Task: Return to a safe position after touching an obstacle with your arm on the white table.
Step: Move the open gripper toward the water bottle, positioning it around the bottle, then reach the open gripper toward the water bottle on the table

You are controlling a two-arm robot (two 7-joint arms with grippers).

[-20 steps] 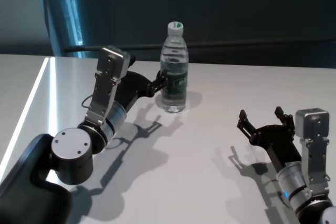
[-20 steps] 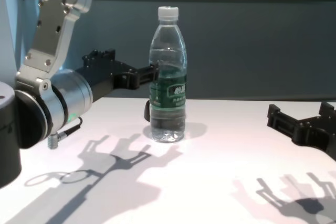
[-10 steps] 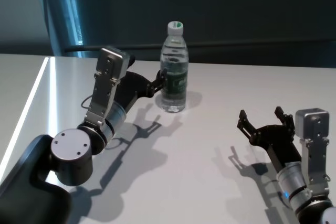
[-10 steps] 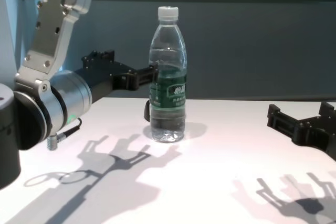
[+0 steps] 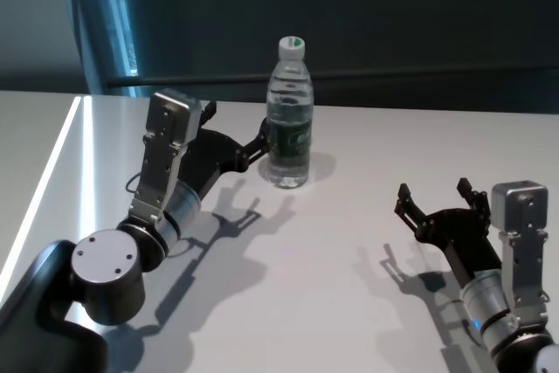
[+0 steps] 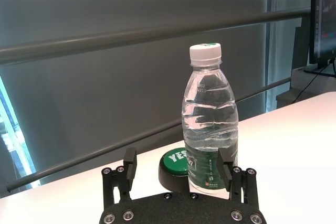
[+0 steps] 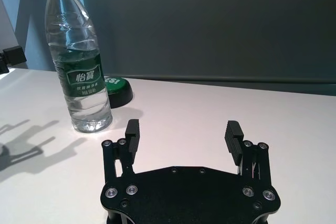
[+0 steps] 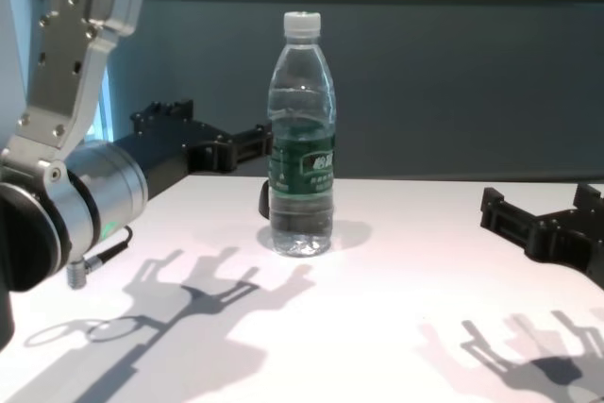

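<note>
The obstacle, a clear water bottle (image 5: 289, 120) with a white cap and green label, stands upright toward the back of the white table (image 5: 349, 259). My left gripper (image 5: 260, 140) is open, its fingertips at the bottle's left side at label height; I cannot tell whether they touch. In the left wrist view the bottle (image 6: 210, 129) rises just beyond the open gripper (image 6: 177, 165), close to one finger (image 6: 226, 165). The chest view shows the bottle (image 8: 302, 139) right of the left gripper (image 8: 253, 142). My right gripper (image 5: 434, 203) rests open low at the right, far from the bottle (image 7: 79, 66).
A round black button with a green top (image 6: 174, 165) lies on the table just behind the bottle, also in the right wrist view as a green-topped button (image 7: 118, 87). A dark wall with a horizontal rail runs behind the table's far edge.
My left arm has swung back toward the left and lower, and its fingertips have drawn slightly away from the bottle. The bottle and the right arm have not moved.
</note>
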